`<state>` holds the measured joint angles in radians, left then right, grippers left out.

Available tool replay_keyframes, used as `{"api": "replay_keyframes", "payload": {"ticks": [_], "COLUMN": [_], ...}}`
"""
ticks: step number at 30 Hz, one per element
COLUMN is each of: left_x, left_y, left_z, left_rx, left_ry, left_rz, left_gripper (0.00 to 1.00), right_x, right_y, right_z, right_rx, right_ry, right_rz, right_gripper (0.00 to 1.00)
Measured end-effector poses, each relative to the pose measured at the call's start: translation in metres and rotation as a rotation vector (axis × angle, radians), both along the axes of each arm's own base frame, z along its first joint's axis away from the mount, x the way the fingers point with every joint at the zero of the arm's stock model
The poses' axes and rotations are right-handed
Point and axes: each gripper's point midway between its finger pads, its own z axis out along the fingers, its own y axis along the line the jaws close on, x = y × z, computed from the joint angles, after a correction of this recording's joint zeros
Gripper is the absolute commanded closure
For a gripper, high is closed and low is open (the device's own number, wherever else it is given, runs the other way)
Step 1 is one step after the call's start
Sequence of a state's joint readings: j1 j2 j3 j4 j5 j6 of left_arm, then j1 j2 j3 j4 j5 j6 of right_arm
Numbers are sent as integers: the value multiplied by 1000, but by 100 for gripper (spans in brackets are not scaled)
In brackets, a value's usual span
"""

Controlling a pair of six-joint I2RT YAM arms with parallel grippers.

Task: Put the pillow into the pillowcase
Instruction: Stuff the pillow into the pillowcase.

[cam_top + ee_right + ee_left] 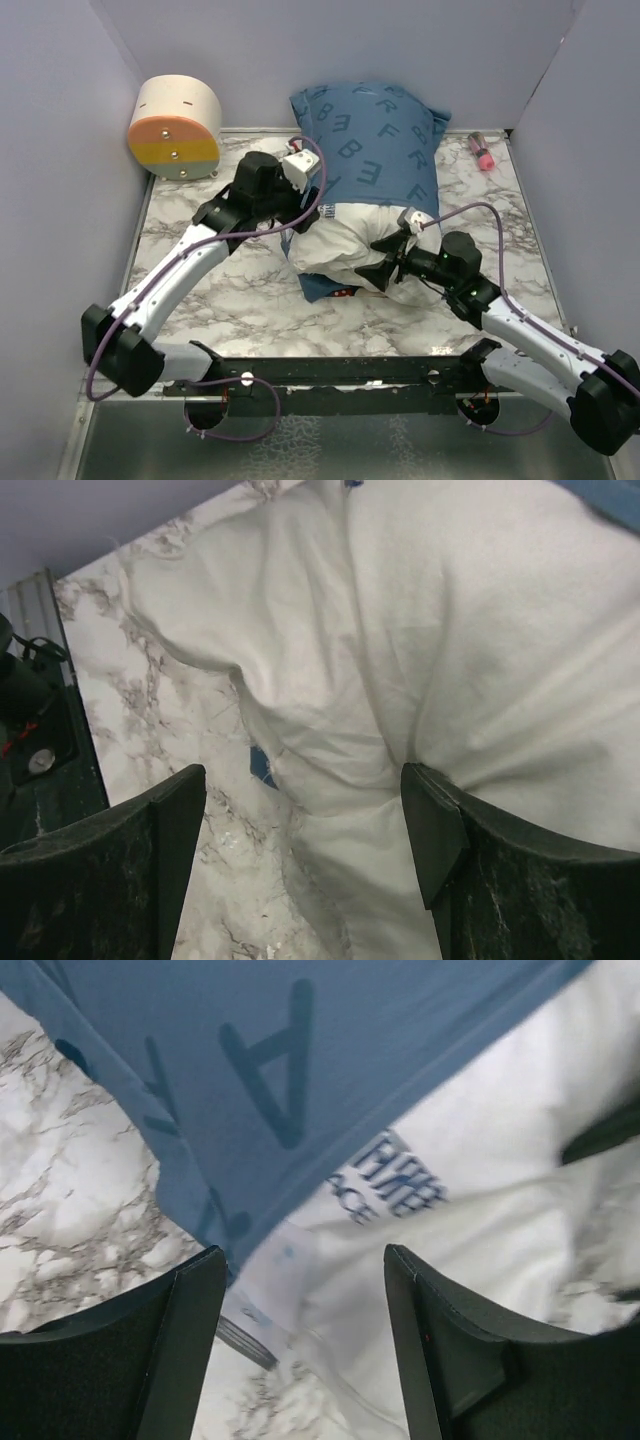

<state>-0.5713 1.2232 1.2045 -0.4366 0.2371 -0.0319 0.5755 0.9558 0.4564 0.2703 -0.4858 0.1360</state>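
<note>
The left gripper (305,1257) was seen with its jaws spread wide and nothing clamped. The pillowcase (300,1050) edge was draped over the pillow (520,1140) just ahead of them. The right gripper (303,772) was likewise parted, with bunched pillow fabric seen between its fingers.

Cream drum (175,125) back-left on marble table (230,320); small pink item (481,152) back-right.

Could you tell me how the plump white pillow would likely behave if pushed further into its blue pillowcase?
The plump white fabric pillow is creased, so it would probably squash rather than slide. The thin blue lettered pillowcase looks limp and may bunch.
</note>
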Motion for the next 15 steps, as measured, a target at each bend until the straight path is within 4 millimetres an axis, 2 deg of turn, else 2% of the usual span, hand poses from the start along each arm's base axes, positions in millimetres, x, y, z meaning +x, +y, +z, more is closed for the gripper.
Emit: {"api": "replay_keyframes", "payload": {"ticks": [4,6,8,10,13,15], "left_x": [40,49,59,71,75,67], "left_y": [14,25,41,71,112,117], "left_z": [-40,-48,-47,-51,-79,-100], "left_rx": [147,144,56,-69,-219,-291], "left_ry": [14,33,52,75,151,215], "left_rz": [13,38,83,165,279,292], "left_gripper": [23,20,20,19,19,19], "right_x": [-9,-13,-14,-11,-4,-3], "right_y": [-1,2,5,13,35,52], "right_z": [22,28,29,32,46,60], "right_rx": [57,79,80,60,9,-18], "right_ry": [-30,-37,-28,-32,-99,-180], "right_rz": [18,43,62,79,101,128], "right_gripper": [22,19,13,5,0,0]}}
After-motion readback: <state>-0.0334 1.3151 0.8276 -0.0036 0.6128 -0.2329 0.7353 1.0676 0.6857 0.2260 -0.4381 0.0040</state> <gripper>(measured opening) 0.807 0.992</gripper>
